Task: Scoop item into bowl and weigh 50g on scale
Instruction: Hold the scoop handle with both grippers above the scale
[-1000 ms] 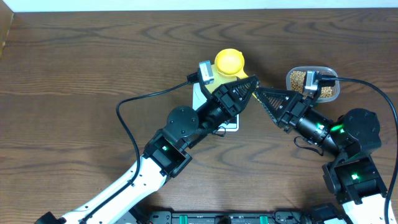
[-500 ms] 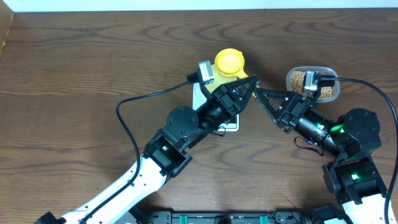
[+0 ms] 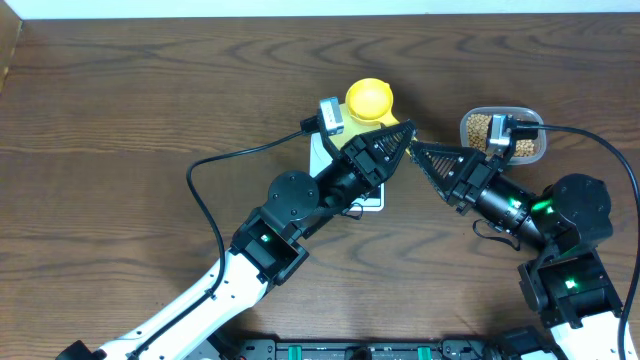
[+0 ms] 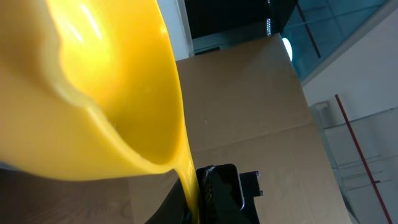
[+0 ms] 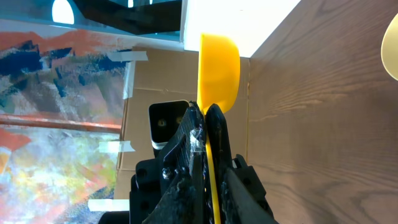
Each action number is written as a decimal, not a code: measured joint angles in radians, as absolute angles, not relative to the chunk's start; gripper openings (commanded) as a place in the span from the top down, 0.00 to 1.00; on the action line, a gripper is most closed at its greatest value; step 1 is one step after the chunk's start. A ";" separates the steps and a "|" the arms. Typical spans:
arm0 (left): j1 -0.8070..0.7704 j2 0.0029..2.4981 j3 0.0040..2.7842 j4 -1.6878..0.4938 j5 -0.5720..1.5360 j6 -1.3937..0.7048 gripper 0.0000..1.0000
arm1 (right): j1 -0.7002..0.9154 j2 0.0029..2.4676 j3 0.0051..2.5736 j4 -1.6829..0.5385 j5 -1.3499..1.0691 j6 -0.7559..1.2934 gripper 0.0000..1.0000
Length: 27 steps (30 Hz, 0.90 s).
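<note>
bright yellow scoop [image 3: 369, 98] raised above the dark wooden table [image 3: 150, 110], cup end uppermost, thin handle running down to the spot where both arms' tips meet. left gripper [image 3: 400, 131] clamped tight on that handle; in the left wrist view, scoop cup filling the upper left, handle narrowing toward the bottom of the frame. right gripper [image 3: 420, 149] closing around the same handle from the opposite side, fingers [image 5: 186, 155] close to it in the right wrist view. tan beans [image 3: 480, 127] lying in a clear tub [image 3: 465, 128] beside the right arm, apart from the white scale [image 3: 372, 201], itself largely covered by the left arm. bowl [image 5: 393, 46] seen as a pale yellow curved sliver at the edge of the right wrist view, and on the white scale in the overhead view, partly under the scoop.
</note>
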<state>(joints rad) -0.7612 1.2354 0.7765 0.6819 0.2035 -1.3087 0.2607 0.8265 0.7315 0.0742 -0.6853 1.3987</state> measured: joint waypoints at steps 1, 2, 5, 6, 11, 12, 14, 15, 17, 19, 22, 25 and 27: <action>-0.761 1.235 0.776 0.682 0.204 -1.309 0.93 | 0.261 0.826 0.731 0.074 -0.685 1.399 0.87; -0.761 1.235 0.776 0.682 0.205 -1.309 0.93 | 0.261 0.826 0.731 0.074 -0.685 1.399 0.87; -0.761 1.235 0.776 0.682 0.208 -1.309 0.93 | 0.261 0.827 0.731 0.074 -0.686 1.399 0.89; -0.761 1.235 0.776 0.682 0.208 -1.309 0.93 | 0.261 0.828 0.731 0.074 -0.687 1.399 0.89; -0.761 1.235 0.776 0.682 0.208 -1.309 0.92 | 0.261 0.834 0.731 0.074 -0.692 1.399 0.91; -0.761 1.235 0.776 0.682 0.208 -1.309 0.93 | 0.261 0.836 0.731 0.074 -0.693 1.399 0.91; -0.761 1.235 0.776 0.682 0.211 -1.309 0.93 | 0.261 0.838 0.731 0.074 -0.696 1.399 0.91; -0.761 1.235 0.776 0.682 0.211 -1.309 0.93 | 0.261 0.838 0.731 0.074 -0.698 1.399 0.92; -0.761 1.235 0.776 0.682 0.211 -1.309 0.93 | 0.261 0.838 0.731 0.074 -0.699 1.399 0.92; -0.761 1.235 0.776 0.682 0.212 -1.309 0.92 | 0.261 0.838 0.731 0.074 -0.699 1.398 0.93; -0.761 1.235 0.776 0.682 0.215 -1.309 0.93 | 0.261 0.838 0.731 0.074 -0.699 1.399 0.96; -0.761 1.235 0.776 0.683 0.215 -1.309 0.92 | 0.261 0.838 0.731 0.073 -0.699 1.399 0.98; -0.761 1.235 0.776 0.684 0.215 -1.309 0.83 | 0.261 0.838 0.731 0.073 -0.699 1.398 0.98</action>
